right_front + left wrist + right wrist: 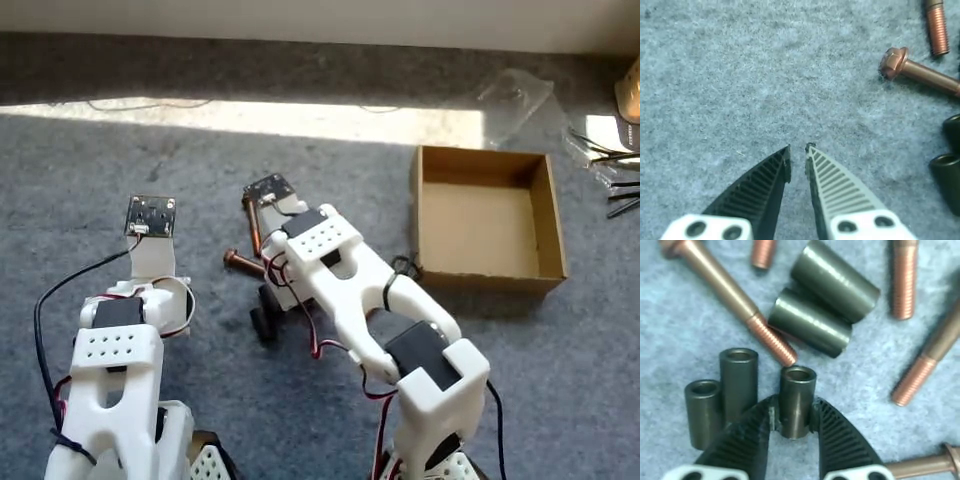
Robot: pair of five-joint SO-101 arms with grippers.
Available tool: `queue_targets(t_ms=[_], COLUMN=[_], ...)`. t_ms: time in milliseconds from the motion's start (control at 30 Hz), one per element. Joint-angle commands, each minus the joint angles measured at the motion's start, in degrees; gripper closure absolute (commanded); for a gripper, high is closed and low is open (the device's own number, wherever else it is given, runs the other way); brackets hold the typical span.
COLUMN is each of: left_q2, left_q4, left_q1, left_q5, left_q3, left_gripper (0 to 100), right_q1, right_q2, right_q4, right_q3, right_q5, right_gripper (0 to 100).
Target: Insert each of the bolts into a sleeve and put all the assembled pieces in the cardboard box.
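the right claw is clenched on a dark sleeve. the sleeve stands up straight between the claw's two sides, and both sides touch it. its hole faces up. two more sleeves stand just beside it.

a bolt lies flat on the grey carpet. its screw end points at the held sleeve and stops just short of it. i think this matters most: the bolt lies down but the hole looks up, so the bolt must be tipped up before it can go in.

the left claw is nearly closed, with just a thin gap, and holds nothing. what looks like the same bolt lies near it, head end closest.

from above, this bolt sits in the middle of the frame, between the two arms. the box is at the right of the frame, closer to the right arm.
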Motion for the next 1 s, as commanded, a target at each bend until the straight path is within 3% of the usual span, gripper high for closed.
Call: queue_targets(t_ms=[0,233,600,967], left_q2=[0.04,0.04,0.04,0.04], left_q4=[-0.97,-0.97,-0.97,-0.97], left_q1=[-0.66,-0.66,-0.66,-0.66], left_q5=[0.09,0.09,0.09,0.09], left_q3=[-0.13,-0.13,-0.13,-0.13], left_gripper=[93,93,93,93], right_q1=[-1.45,-1.10,-1.45,-1.45], right_q2=[-0.57,-1.10,-1.98,-1.71], right_q4=[-1.71,-0.92,14.90,15.16], right_q3=[-0.31,-0.48,-16.22,-17.45], right_q5=[0.88,0.97,0.97,0.97], right_gripper=[98.8,99.3,99.3,99.3])
